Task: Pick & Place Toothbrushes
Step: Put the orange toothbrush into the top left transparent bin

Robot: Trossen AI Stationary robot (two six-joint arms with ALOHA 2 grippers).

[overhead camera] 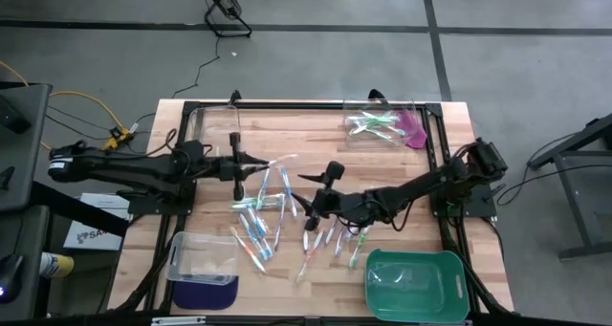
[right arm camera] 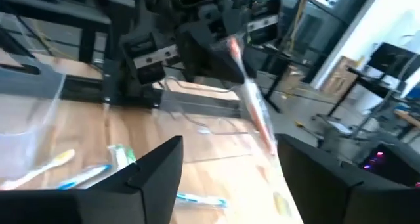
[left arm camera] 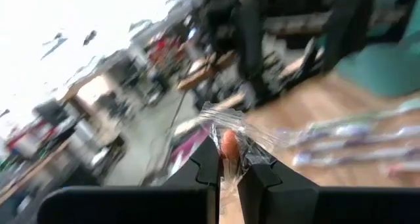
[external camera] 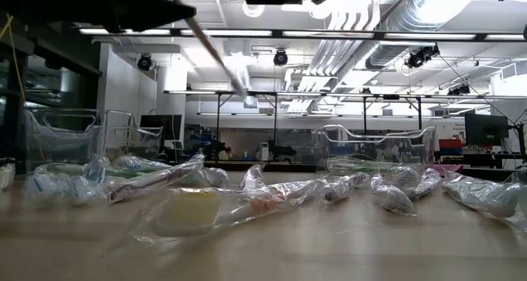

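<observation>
High view first: we saw the left gripper [overhead camera: 241, 165] above the table's middle, its jaws pinched tight on a wrapped pink-orange toothbrush [left arm camera: 229, 143] lifted clear of the wood. We caught the right gripper [overhead camera: 308, 204] just beside it with jaws spread wide, holding nothing. We spotted the other toothbrushes [overhead camera: 260, 223] scattered on the table [overhead camera: 316, 125] between both arms.
</observation>
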